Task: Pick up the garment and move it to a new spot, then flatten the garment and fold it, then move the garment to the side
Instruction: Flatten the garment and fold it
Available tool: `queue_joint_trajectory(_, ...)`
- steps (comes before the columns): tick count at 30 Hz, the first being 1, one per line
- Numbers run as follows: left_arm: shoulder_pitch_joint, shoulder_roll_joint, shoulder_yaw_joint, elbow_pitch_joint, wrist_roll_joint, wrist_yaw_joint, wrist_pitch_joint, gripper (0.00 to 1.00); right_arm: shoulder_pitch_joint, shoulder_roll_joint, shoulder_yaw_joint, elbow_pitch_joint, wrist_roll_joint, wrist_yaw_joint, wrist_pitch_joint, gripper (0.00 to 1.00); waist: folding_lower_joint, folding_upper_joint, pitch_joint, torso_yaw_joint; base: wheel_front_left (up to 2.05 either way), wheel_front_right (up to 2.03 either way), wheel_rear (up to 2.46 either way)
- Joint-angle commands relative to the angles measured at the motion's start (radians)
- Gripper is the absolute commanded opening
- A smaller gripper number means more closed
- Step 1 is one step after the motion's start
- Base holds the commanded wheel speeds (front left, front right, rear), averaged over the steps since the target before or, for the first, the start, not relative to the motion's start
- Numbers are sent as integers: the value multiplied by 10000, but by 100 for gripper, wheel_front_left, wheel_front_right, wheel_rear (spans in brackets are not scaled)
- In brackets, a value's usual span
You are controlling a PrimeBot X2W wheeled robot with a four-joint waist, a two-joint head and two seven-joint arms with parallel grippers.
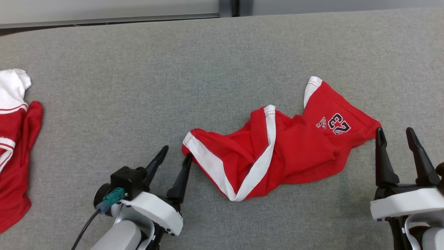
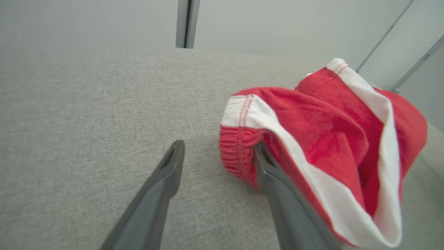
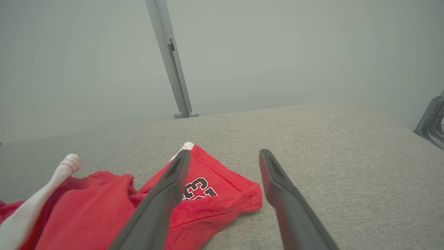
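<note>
The red shorts (image 1: 277, 152) lie crumpled mid-table on the grey cloth surface (image 1: 138, 86), with the left gripper (image 1: 177, 152) at the waistband end and the right gripper (image 1: 395, 130) by the 23-printed leg, both spread and empty, so flattening, folding and moving aside seemingly remain.

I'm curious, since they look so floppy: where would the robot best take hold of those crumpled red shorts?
Likely by two outer corners of the red shorts: the gathered waistband end from the left with the left hand, and the hem corner beside the number print from the right with the right hand. Both jut out clear of the bunched middle.
</note>
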Motion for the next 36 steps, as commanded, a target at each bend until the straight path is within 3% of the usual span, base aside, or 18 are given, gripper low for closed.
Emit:
queue_joint_trajectory(1, 256, -72, 367, 10, 82, 100, -76, 100, -46, -16, 8, -112, -61, -3, 67, 100, 0, 0, -105, 77, 0, 0, 0)
queue_joint_trajectory(5, 602, -334, 1361, -440, 308, 144, -88, 100, 45, -16, 30, -184, -131, -3, 188, 100, 0, 0, -330, 164, 0, 0, 0)
queue_joint_trajectory(11, 1292, -615, 3101, -1516, 1510, 218, -86, 100, 211, -16, 37, -436, -253, -3, 398, 100, 0, 0, -744, 356, 0, 0, 0)
queue_joint_trajectory(18, 1792, -621, 4376, -1942, 2562, 303, -87, 100, 551, -16, 303, -575, -369, -3, 683, 100, 0, 0, -1239, 455, 0, 0, 0)
queue_joint_trajectory(36, 1923, -1093, 4616, -1494, 3163, -287, -88, 100, 739, -15, 288, -708, -274, -3, 840, 100, 0, 0, -1382, 521, 0, 0, 0)
